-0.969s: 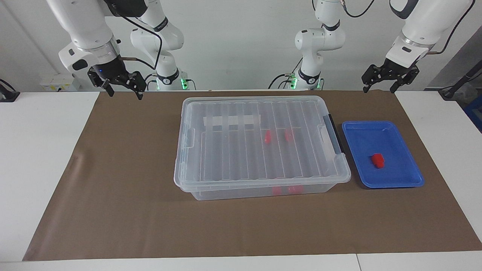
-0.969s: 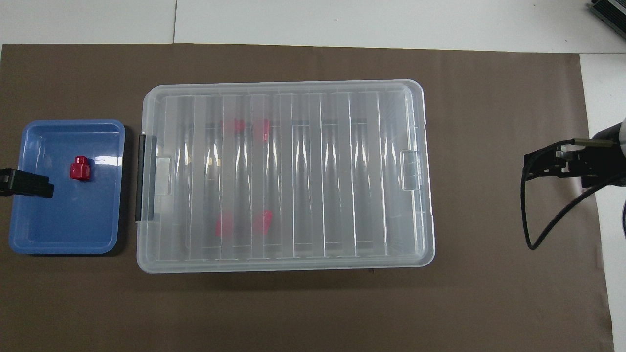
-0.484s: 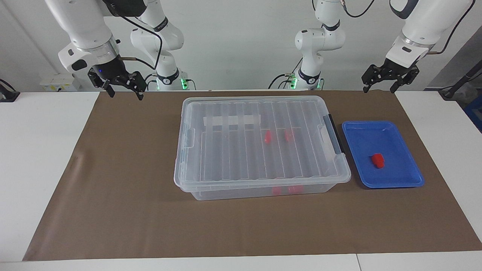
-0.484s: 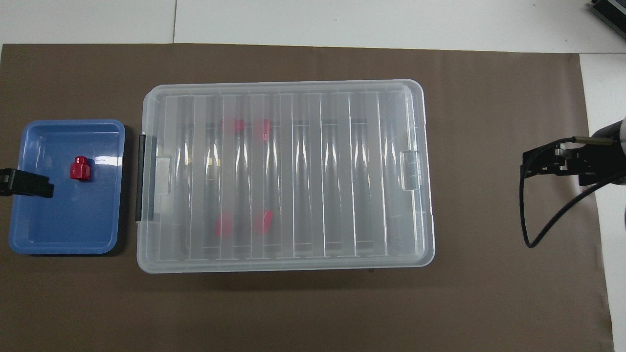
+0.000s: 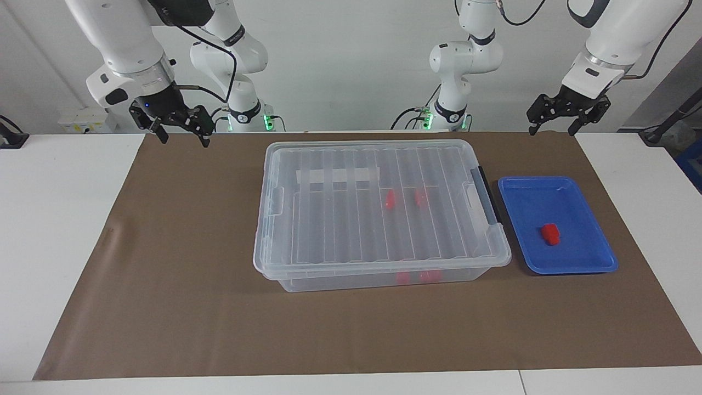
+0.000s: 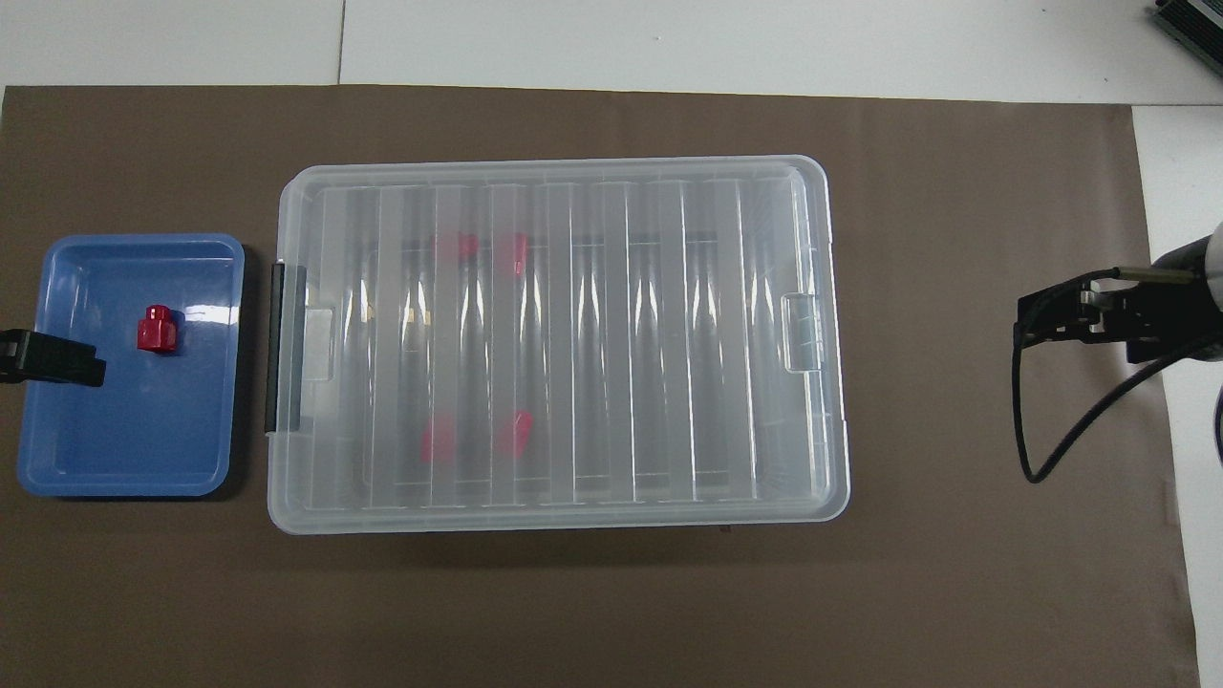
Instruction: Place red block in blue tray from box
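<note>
the box (image 5: 378,211) sits in the middle of the bench (image 5: 66,230), on a brown mat (image 5: 181,307) that covers most of it. its ribbed clear lid (image 6: 564,334) is on, with the black handle (image 5: 486,193) at the end toward the left arm's end of the bench and a white label strip (image 5: 337,175) along the side nearer the robots. through the lid four red blocks show inside: two (image 6: 492,250) close to the wall farther from the robots and two (image 6: 473,440) close to the wall nearer them, all in the half of the box toward the handle.

the blue tray (image 5: 576,263) lies on the mat just beside the handle end of the box, apart from it, toward the left arm's end of the bench. one red block (image 5: 550,233) rests on the tray floor, near its middle and clear of the rim.

the left tool (image 5: 551,130) hangs in the air with its fingers spread and nothing between them, high over the outer side of the tray, about midway along the mat's end; in the overhead view only its tip (image 6: 53,357) shows, over the tray's outer rim. the right tool (image 5: 184,137) hangs likewise with fingers apart and empty, high over the mat's end toward the right arm, about midway along it, well apart from the box.
</note>
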Available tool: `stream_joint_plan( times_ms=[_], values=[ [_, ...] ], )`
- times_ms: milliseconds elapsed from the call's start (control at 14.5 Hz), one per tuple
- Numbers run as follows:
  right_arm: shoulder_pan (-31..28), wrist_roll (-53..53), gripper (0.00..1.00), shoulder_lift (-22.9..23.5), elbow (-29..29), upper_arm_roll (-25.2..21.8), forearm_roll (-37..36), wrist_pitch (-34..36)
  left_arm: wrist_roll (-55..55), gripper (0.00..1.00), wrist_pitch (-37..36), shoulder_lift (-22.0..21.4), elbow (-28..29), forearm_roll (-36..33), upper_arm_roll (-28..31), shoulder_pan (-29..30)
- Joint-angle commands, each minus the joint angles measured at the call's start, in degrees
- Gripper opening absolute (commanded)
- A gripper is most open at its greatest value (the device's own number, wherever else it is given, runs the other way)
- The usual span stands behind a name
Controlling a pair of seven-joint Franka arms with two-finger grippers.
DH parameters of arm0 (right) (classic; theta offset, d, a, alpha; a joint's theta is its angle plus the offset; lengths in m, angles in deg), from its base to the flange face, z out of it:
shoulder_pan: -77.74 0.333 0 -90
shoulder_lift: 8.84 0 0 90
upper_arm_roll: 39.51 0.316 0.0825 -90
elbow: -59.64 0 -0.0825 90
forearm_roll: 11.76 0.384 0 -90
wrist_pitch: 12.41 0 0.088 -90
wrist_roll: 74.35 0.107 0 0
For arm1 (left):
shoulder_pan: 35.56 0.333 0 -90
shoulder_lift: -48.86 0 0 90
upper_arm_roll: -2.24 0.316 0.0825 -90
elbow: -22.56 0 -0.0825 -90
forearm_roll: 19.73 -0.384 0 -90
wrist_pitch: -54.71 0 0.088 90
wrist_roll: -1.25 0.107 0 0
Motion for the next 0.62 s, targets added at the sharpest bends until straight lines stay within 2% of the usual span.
stream_joint_plan(
  times_ms=[0, 553],
  values=[
    [-0.7, 0.3, 1.00, -0.2, 1.0, 0.3, 0.3, -1.3, -0.4, 1.00, -0.5, -0.1, -0.1, -0.9, -0.3, 0.3],
    [-0.5, -1.8, 1.00, -0.6, 1.5, 0.3, -0.7, -2.2, -0.4, 1.00, -0.5, -0.1, -0.1, -0.9, -0.3, 0.3]
  ],
)
